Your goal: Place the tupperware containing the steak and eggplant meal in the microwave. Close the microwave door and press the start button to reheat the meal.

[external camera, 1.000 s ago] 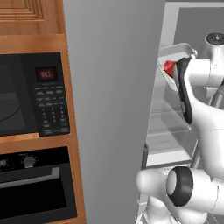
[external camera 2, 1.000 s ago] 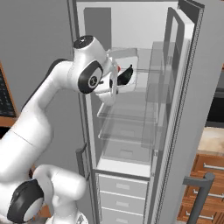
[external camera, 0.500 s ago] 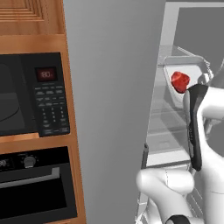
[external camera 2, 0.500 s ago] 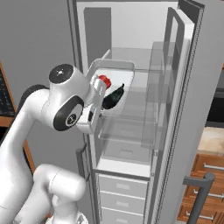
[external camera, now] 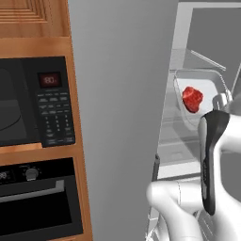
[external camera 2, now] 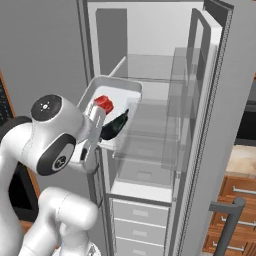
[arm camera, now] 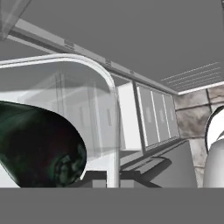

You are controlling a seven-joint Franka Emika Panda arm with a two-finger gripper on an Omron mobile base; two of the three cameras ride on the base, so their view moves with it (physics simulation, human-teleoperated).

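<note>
My gripper point(arm camera: 118, 177) is shut on the rim of the tupperware point(external camera 2: 127, 87), a pale tray that I hold tilted in front of the open fridge. In the tray lie the red steak point(external camera: 192, 98) and a dark glossy eggplant piece point(external camera 2: 116, 125). In the hand view the eggplant point(arm camera: 39, 148) looms large at the left, inside the tray's rim point(arm camera: 111, 109). The black microwave point(external camera: 33, 101), with its red display point(external camera: 49, 80) and keypad point(external camera: 56, 117), sits in the wooden cabinet far to the left. The microwave door point(external camera: 9, 108) stands open.
The fridge point(external camera 2: 150, 150) stands open with glass shelves, drawers point(external camera 2: 145, 225) below and its door point(external camera 2: 215, 100) swung out to the right. A grey fridge side panel point(external camera: 117, 117) lies between tray and microwave. A black oven point(external camera: 33, 193) sits under the microwave.
The arm has drawn the tray out of the fridge shelf, leftward and a little lower. The grip on the rim has held throughout.
</note>
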